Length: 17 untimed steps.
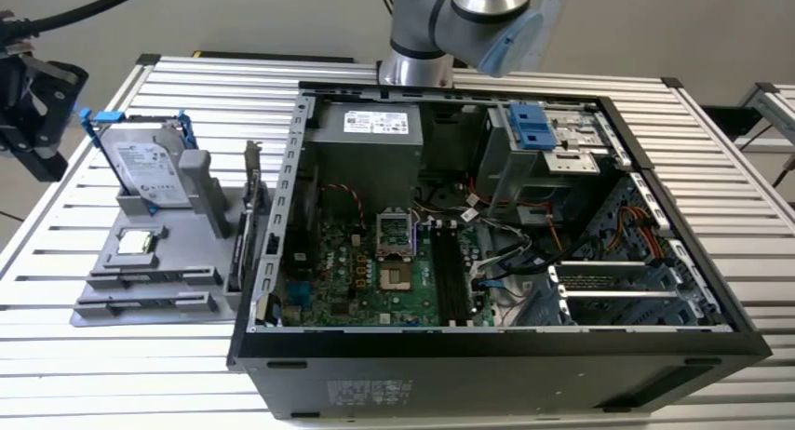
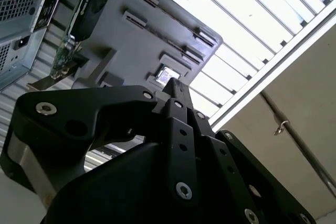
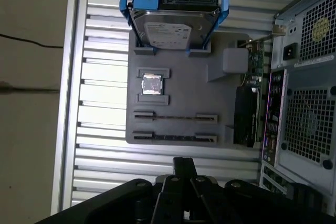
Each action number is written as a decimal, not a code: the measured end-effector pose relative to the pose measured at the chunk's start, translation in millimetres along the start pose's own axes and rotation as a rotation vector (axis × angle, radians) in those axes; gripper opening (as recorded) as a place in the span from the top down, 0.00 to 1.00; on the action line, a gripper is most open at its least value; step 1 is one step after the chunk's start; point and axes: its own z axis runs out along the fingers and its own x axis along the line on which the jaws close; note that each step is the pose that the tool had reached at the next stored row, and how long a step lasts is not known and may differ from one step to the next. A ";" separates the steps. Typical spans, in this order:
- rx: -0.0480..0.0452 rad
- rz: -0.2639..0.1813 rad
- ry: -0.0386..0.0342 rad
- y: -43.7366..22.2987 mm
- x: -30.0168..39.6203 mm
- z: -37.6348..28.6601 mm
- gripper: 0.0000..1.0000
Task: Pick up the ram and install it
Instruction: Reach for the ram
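One ram [image 3: 175,117] in grey holder [image 3: 184,93]

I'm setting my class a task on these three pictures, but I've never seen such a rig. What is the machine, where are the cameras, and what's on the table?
It is one robot arm; its grasping part, the end effector, is shut and holds nothing. The exterior view looks down from off the arm; both wrist views ride on it. On the slatted table stands an open computer case and, beside it, a grey holder carrying a hard drive in a blue frame, a processor chip and the ram, a thin dark strip on edge.
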 end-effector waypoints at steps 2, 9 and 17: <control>0.0001 0.000 0.0002 -0.9 0.0 -0.1 1.00; 0.0001 -0.002 0.0003 -4.2 0.3 -0.4 1.00; 0.0001 -0.003 0.0002 -7.1 0.5 -0.5 1.00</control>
